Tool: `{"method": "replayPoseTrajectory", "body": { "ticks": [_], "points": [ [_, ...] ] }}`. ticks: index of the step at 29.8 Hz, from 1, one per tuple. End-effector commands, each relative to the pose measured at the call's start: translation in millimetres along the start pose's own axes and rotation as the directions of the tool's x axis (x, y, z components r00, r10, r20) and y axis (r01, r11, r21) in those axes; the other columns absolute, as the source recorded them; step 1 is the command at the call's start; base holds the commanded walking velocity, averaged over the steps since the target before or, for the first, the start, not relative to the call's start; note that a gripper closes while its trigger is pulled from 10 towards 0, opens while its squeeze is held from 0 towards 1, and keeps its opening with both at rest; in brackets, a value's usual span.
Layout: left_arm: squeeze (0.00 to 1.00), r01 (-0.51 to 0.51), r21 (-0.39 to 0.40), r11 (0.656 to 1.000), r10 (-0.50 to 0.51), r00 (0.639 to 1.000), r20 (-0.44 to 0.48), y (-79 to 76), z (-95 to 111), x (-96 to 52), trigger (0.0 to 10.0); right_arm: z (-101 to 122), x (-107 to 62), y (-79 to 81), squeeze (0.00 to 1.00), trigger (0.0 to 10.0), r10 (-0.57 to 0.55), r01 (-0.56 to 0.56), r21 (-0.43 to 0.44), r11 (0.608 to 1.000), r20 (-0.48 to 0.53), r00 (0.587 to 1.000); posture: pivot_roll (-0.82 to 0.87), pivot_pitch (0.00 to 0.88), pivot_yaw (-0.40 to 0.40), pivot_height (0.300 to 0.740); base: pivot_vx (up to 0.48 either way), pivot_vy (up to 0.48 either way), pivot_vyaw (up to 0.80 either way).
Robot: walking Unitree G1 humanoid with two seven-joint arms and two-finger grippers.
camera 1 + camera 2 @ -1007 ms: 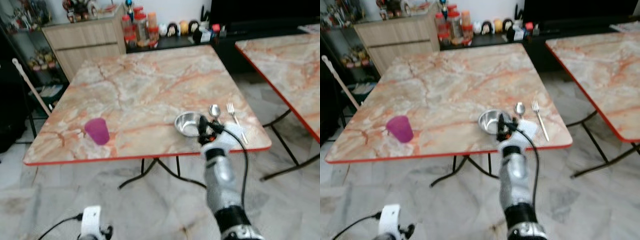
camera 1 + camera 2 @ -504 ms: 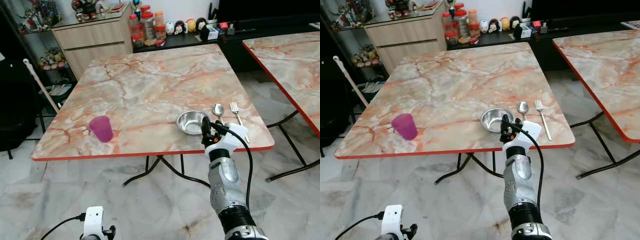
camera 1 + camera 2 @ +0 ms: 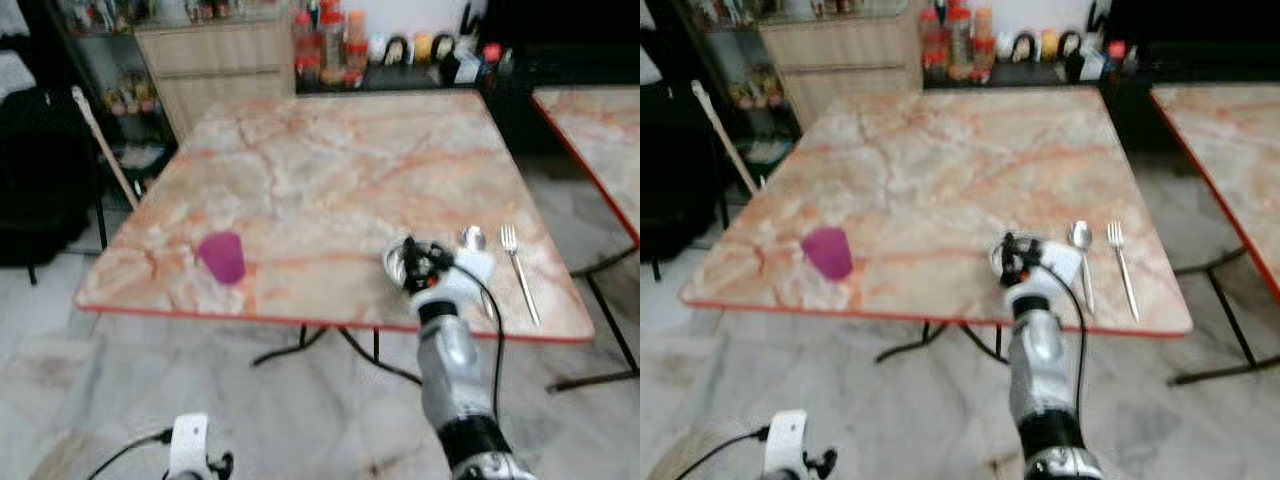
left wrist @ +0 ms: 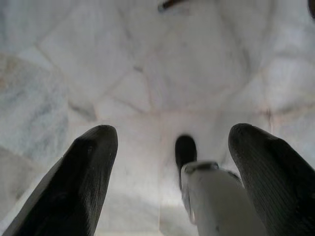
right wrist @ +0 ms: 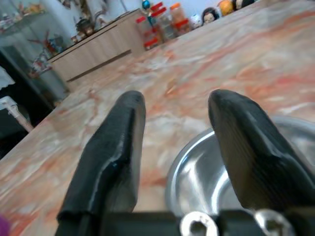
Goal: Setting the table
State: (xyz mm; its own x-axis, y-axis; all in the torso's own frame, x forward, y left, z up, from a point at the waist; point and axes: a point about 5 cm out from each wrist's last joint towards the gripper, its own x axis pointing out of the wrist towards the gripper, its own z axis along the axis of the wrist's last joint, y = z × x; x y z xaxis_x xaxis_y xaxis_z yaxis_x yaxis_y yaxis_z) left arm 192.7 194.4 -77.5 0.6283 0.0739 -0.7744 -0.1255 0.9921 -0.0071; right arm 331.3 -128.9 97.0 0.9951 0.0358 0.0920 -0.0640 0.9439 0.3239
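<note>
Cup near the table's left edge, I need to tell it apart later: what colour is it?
The cup is magenta-purple, clearest in the right eye view.

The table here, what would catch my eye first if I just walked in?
Probably the robot's silver right arm, its right gripper held open over a steel bowl near the front edge of the marble-patterned table. Just to the bowl's right lie a spoon and a fork, and a purple cup stands alone toward the front left. The left gripper hangs open over the floor.
</note>
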Motion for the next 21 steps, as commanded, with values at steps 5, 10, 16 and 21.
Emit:
{"method": "replayPoseTrajectory", "body": {
  "ticks": [5,10,16,21],
  "points": [
    [0.00,-0.013,-0.032,0.999,0.013,1.000,0.008,0.3,0.3,-0.1,10.0,4.7,3.0,0.7,0.00,10.0,0.009,-0.010,0.008,1.000,0.010,1.000,0.03,0.000,0.045,0.740,0.280,0.000,0.00],
    [0.00,-0.019,-0.028,0.999,0.019,1.000,0.001,4.2,-4.1,-1.4,10.0,0.1,0.8,8.0,0.00,10.0,0.033,-0.033,0.003,0.999,-0.002,0.999,0.03,0.000,0.052,0.740,0.280,0.000,0.00],
    [0.00,-0.021,-0.016,1.000,0.021,1.000,-0.007,6.7,-8.0,-2.6,10.0,-1.3,-3.6,4.9,0.00,10.0,0.028,-0.028,-0.001,1.000,-0.002,1.000,0.02,0.000,0.061,0.740,0.294,0.000,0.00],
    [0.00,-0.017,-0.017,1.000,0.016,1.000,-0.006,7.0,-9.1,-3.0,10.0,-2.0,-6.5,2.0,0.00,10.0,0.018,-0.018,-0.004,1.000,-0.002,1.000,0.02,0.000,0.061,0.740,0.189,0.000,0.00]
  ]
}}
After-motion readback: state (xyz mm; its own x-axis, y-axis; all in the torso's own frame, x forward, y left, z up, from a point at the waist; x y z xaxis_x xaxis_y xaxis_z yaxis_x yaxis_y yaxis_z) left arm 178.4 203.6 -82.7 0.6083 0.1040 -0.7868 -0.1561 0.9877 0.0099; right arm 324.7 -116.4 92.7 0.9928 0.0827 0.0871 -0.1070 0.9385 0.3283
